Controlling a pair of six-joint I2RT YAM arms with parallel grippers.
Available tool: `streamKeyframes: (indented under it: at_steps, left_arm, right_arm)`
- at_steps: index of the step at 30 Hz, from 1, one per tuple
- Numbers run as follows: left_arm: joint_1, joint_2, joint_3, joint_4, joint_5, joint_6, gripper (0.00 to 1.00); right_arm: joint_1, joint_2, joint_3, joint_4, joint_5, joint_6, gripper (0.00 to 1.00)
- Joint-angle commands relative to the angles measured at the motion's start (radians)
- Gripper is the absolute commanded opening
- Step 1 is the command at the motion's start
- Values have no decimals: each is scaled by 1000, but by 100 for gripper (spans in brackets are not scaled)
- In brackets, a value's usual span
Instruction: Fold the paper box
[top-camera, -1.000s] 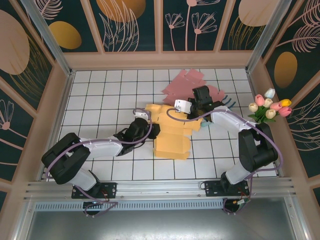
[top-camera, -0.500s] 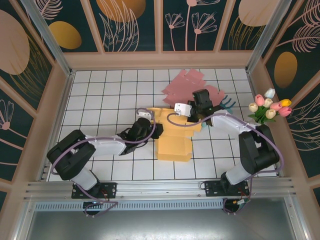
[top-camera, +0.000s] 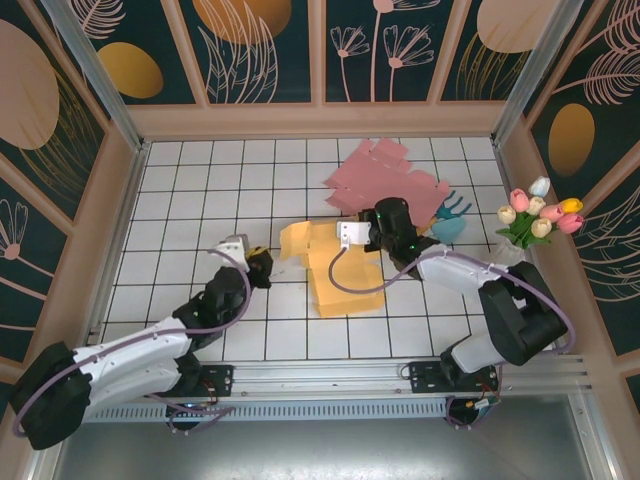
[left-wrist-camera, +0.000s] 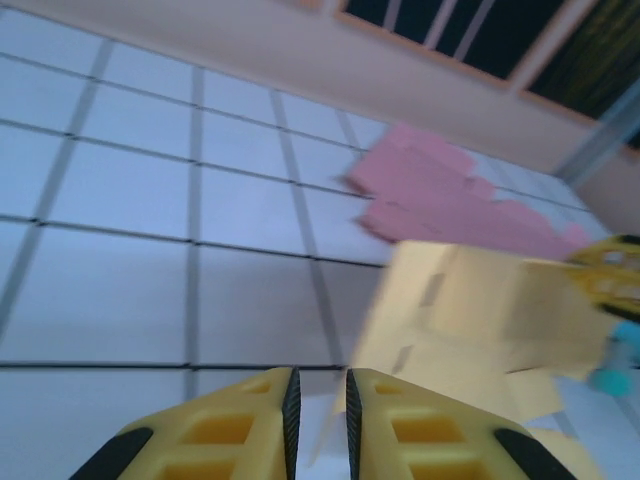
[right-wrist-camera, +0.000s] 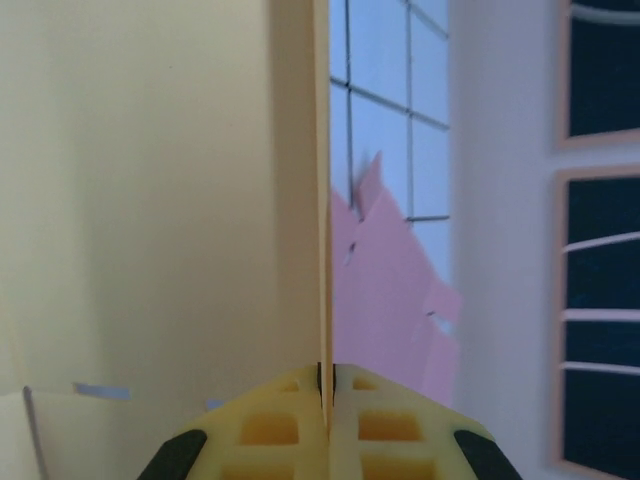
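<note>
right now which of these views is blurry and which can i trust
Left wrist view: motion-smeared throughout, the yellow paper box and pink sheet have soft edges. Right wrist view: the box wall sits close to the lens and reads soft. Top external view: sharp, evenly lit, no glare.

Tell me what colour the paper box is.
Yellow; the paper box shows best in the top external view.

White-and-black arms (top-camera: 130, 355), purple cables (top-camera: 334, 265), yellow lattice-patterned end effector fingers (left-wrist-camera: 230, 430).
</note>
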Motion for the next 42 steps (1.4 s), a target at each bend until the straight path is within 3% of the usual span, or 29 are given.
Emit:
streamKeyframes:
  at_steps: [1,6,10,16,25,36,42]
  left_arm:
    - [-5,-55,-81,38,-168,35,22]
    - [-6,-57,-96,71,-156,69,22]
    - [-5,-27,-114,105,-194,87,22]
    - [-6,59,-157,245,-129,126,22]
    - [-6,210,-126,309,-134,155,22]
    - [-6,281,-107,374,-86,206,23]
    - [-5,352,-80,396,-128,245,23]
  right_arm:
    - [40,-34,-71,263,82,-114,0]
    - [82,-3,-149,484,148,-234,0]
    - [112,7,-172,530,159,-253,0]
    - [139,45,-207,598,189,-271,0]
    - [157,177,-249,746,235,-244,0]
    - [156,240,-278,814,239,-262,0]
    - [159,251,-285,805,245,-279,0]
